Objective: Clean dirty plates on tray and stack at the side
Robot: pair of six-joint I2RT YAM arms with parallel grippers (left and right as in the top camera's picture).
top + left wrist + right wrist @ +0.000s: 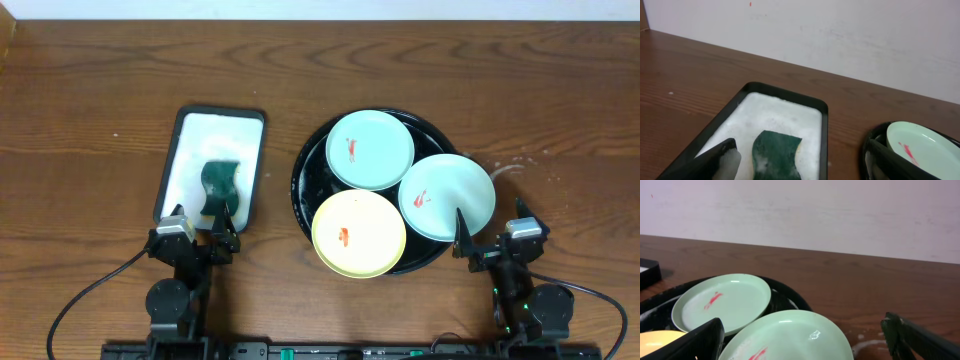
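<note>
We list three dirty plates (370, 150) on the tray (300, 185) (all red-smeared, awaiting wiping); sponge (220, 184) soaking in soapy dish (192, 135) for pickup; left gripper (203, 222) and right gripper (493, 235) agape, empty

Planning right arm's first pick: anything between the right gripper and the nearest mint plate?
Nothing visible. The open right gripper is above the edge of the nearest mint-green plate, resting on the black tray.

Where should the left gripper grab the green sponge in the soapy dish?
Probably across its curved middle, from straight above. The sponge lies flat in the foamy dish, whose raised rim blocks a side approach. Its wavy long sides run roughly parallel, likely within the open left gripper's span.
</note>
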